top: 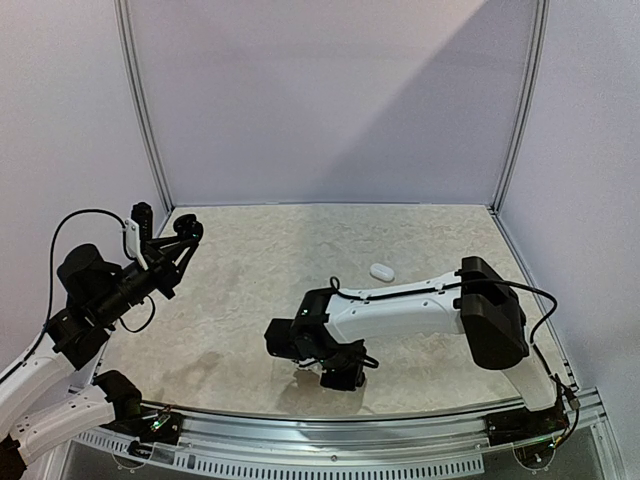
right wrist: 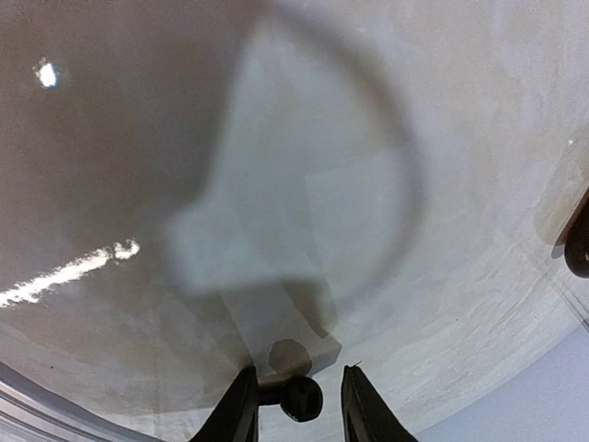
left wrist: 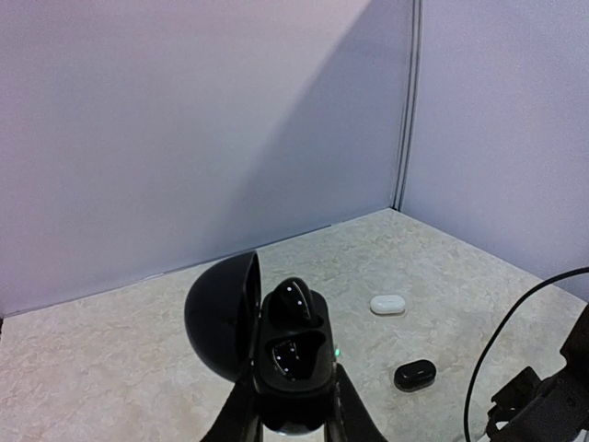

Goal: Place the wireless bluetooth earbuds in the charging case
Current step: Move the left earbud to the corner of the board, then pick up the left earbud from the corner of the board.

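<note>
My left gripper is raised at the left and shut on an open black charging case, with its lid swung to the left. One glossy black earbud stands in the far slot; I cannot tell whether the near slot holds one. My right gripper is low over the table near the front. Its jaws are partly apart around a small black earbud. The earbud touches the left finger; a gap shows to the right finger.
A closed white case lies on the table mid-right, also in the left wrist view. A closed small black case lies nearer. The right arm stretches across the table. Walls enclose the back and sides.
</note>
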Tool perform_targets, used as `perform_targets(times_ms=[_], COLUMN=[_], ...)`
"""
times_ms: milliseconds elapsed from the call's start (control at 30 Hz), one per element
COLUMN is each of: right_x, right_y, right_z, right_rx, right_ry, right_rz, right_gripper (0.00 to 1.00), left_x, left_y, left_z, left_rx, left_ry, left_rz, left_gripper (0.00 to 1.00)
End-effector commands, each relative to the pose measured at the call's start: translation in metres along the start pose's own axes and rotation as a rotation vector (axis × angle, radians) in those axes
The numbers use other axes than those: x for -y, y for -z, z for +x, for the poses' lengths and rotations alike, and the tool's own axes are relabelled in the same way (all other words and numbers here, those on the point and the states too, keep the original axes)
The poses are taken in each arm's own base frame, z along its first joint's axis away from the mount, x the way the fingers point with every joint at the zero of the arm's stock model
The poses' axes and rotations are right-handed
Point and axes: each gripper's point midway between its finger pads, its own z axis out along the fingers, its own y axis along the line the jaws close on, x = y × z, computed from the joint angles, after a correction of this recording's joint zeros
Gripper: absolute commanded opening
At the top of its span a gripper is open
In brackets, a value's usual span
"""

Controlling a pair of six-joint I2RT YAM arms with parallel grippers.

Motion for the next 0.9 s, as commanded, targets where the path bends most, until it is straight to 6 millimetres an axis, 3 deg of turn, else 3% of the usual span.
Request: perform_targets(times_ms=[0,133,267,367,500,600,700,867], right_x=[-0.024,-0.014,0.022,0.055,0.075,0.071,0.053,0.026], right_y=[-0.024,0.007,0.050,0.071,0.072,0.073,0.053,0.036], right_z=[-0.024,-0.052,-0.071,-0.064,-0.028,-0.003,0.019,0.022], right_rx=[0.029,0.173,0.374,0.485,0.497,0.499,0.444,0.406], right_ry=[-0.007,-0.087,-0.302,-0.563,-0.932,-1.128,-1.232,-1.287], right_rz=[-0.088,-0.118,-0.161,-0.220,-0.324,-0.412,-0.491,-0.642], right_gripper=[0.33,0.37,0.40,0.45,0.45,0.45,0.42,0.32], left_x=[-0.003,-0.003,-0.002,-0.002,-0.002,-0.002,-0.001,0.000], left_y=[0.000,-0.001,-0.002,-0.002,-0.001,-0.002,-0.002,-0.004], left_z=[-0.003,-0.001,0.000,-0.001,-0.002,-0.001,0.000,0.001], left_rx=[0.011,0.007,0.005,0.006,0.008,0.005,0.008,0.009], left_ry=[-0.013,-0.009,-0.007,-0.009,-0.010,-0.004,0.004,0.014], left_rz=[-0.011,-0.008,0.000,0.000,-0.002,0.001,0.006,0.015], left_gripper=[0.00,0.00,0.00,0.00,0.00,0.00,0.00,0.00])
